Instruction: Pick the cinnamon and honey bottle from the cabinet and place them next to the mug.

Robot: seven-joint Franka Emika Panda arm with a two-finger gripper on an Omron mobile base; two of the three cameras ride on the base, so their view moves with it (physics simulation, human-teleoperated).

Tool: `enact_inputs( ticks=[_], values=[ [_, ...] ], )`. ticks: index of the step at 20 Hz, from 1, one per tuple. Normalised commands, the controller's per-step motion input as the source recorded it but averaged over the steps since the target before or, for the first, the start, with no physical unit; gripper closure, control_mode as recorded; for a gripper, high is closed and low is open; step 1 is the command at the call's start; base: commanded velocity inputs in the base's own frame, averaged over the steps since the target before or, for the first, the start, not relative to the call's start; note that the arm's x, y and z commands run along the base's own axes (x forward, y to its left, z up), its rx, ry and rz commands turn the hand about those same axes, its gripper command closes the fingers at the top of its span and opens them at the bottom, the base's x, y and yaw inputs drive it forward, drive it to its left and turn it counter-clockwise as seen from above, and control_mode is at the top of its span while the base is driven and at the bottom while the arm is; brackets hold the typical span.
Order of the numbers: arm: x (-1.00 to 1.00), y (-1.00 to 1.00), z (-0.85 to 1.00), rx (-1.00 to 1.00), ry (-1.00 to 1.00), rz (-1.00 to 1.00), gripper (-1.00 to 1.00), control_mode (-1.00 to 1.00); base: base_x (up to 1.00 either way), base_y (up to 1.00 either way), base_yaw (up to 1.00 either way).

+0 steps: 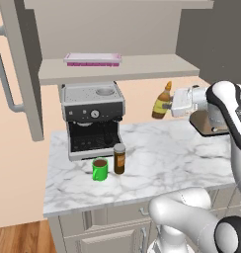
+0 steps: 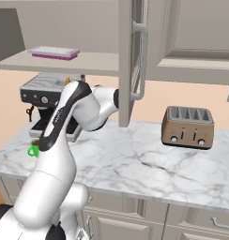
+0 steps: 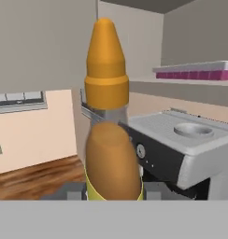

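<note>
My gripper (image 1: 167, 105) is shut on the honey bottle (image 1: 161, 102), an amber bottle with an orange pointed cap, held in the air over the counter below the cabinet shelf (image 1: 142, 66). In the hand view the honey bottle (image 3: 109, 140) stands upright between my fingers. The cinnamon (image 1: 119, 158), a dark brown jar, stands on the marble counter right beside the green mug (image 1: 100, 169) of dark liquid, well to the lower left of the gripper. The cabinet door (image 1: 19, 74) hangs open at the left. My arm hides most of the mug (image 2: 32, 151) in the right base view.
A silver espresso machine (image 1: 93, 118) stands behind the mug and jar, under the shelf. A pink tray (image 1: 92, 59) lies on the shelf. A toaster (image 2: 187, 126) sits at the right of the counter (image 1: 157, 163). A second open door (image 2: 128, 61) hangs mid-counter.
</note>
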Motion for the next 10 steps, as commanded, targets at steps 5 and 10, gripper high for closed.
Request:
enact_inputs(
  ticks=[5, 10],
  values=[
    [-0.01, -0.16, -0.6, 0.0, 0.0, 0.09, 1.0, -1.0, 0.0, 0.0, 0.0],
    [-0.08, 0.0, -0.46, 0.0, 0.0, 0.09, 1.0, -1.0, 0.0, 0.0, 0.0]
  ],
)
